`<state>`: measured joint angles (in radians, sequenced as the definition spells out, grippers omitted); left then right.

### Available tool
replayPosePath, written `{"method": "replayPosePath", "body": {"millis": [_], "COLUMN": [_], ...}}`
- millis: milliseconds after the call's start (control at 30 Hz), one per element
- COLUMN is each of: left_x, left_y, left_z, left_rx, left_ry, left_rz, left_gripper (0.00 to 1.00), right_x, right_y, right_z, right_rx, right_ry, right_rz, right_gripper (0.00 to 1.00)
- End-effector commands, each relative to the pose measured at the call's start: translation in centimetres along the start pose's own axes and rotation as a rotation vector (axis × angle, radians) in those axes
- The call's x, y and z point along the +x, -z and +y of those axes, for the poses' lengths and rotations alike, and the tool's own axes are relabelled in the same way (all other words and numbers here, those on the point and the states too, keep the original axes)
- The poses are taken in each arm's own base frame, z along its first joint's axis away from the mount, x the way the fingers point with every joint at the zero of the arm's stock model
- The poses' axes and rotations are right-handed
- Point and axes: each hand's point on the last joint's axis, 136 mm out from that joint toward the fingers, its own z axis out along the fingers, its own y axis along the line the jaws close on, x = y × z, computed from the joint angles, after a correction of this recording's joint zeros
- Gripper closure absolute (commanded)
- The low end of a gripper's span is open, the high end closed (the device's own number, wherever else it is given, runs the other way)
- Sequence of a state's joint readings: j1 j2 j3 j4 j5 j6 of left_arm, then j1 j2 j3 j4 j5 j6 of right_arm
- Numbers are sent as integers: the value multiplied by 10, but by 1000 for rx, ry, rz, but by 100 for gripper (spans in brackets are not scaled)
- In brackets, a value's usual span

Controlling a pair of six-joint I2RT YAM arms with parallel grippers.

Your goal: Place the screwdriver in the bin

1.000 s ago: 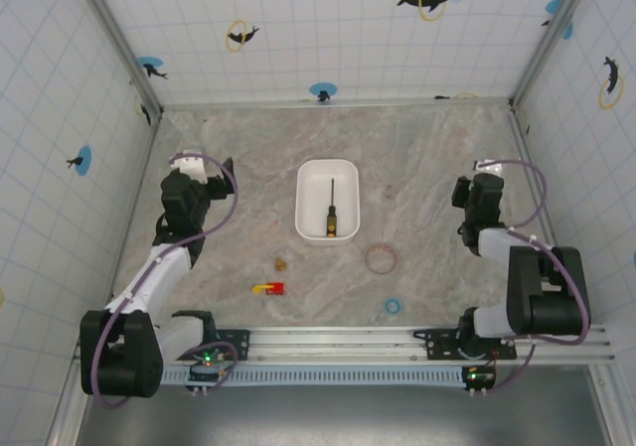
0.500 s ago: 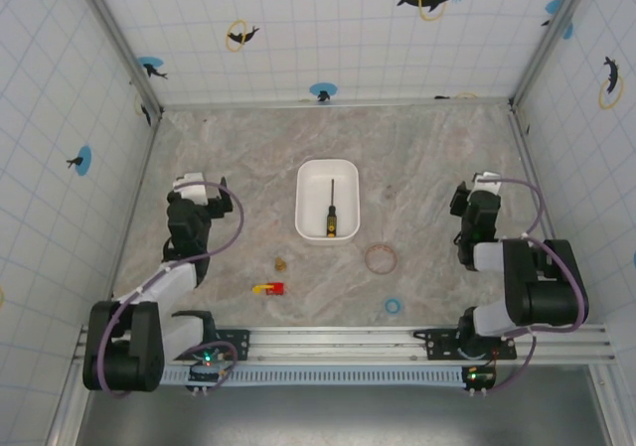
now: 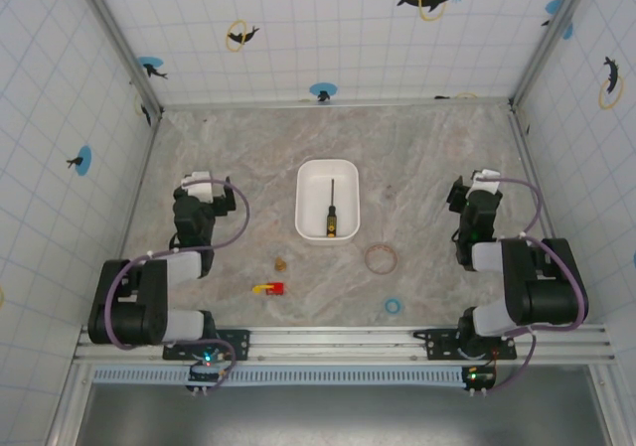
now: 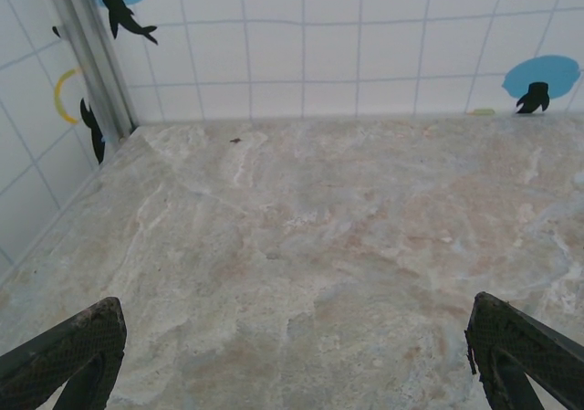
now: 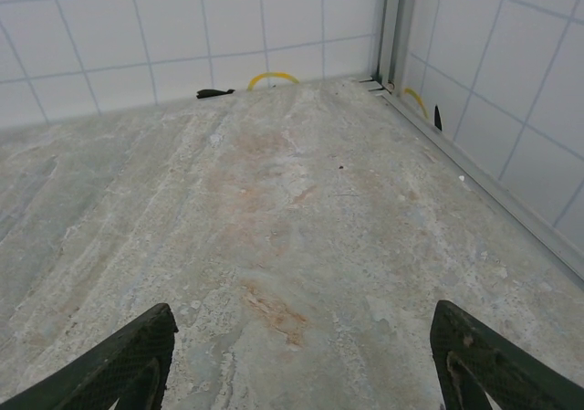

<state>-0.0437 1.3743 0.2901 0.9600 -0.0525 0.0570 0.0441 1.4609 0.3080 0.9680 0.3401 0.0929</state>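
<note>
Marbled tabletop (image 3: 427, 158) inside a white tiled enclosure forms the work area. Locate the bin (image 3: 310, 193) at the centre of the table. The screwdriver (image 3: 331, 208) lies inside it, lengthwise, with the yellow-and-black handle toward the near wall and the thin shaft pointing to the far wall. No part of the tool appears to overhang the rim.

Check the arms next. The left gripper (image 4: 294, 300) sits well to the left of the bin with its jaws spread wide and nothing between them; its wrist view looks across bare tabletop to the far wall. The right gripper (image 5: 303, 308) sits well to the right of the bin, jaws likewise spread wide and empty, facing the far right corner. Neither one touches the bin or the tool.

Treat the placement as done: judged from this layout, no transfer step is left. At most, you bring both arms to rest.

Disregard the loose items near the front edge: the tan ring (image 3: 381, 258), the small blue ring (image 3: 393, 306) and the red-and-yellow piece (image 3: 269, 288). They lie apart from the bin.
</note>
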Motion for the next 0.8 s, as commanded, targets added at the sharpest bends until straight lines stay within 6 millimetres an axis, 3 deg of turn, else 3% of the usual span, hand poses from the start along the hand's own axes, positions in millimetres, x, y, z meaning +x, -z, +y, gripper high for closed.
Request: {"method": "replayPosePath", "body": {"millis": [0, 267, 633, 767], "left_x": [-2, 6, 9, 10], "left_y": [-2, -11, -7, -5], "left_z": [1, 2, 5, 6], "left_rx": [3, 6, -1, -12], "left_ry": [-19, -9, 3, 4], "left_rz": [-35, -17, -37, -49], "left_gripper": [3, 3, 2, 2], "right_x": [-8, -9, -8, -8], "right_y": [1, 0, 0, 0], "right_z": [-1, -2, -1, -1], "right_rx": [10, 12, 7, 9], "right_ry": [-8, -8, -9, -9], "right_rz": [-40, -41, -38, -38], "right_gripper": [24, 20, 0, 1]}}
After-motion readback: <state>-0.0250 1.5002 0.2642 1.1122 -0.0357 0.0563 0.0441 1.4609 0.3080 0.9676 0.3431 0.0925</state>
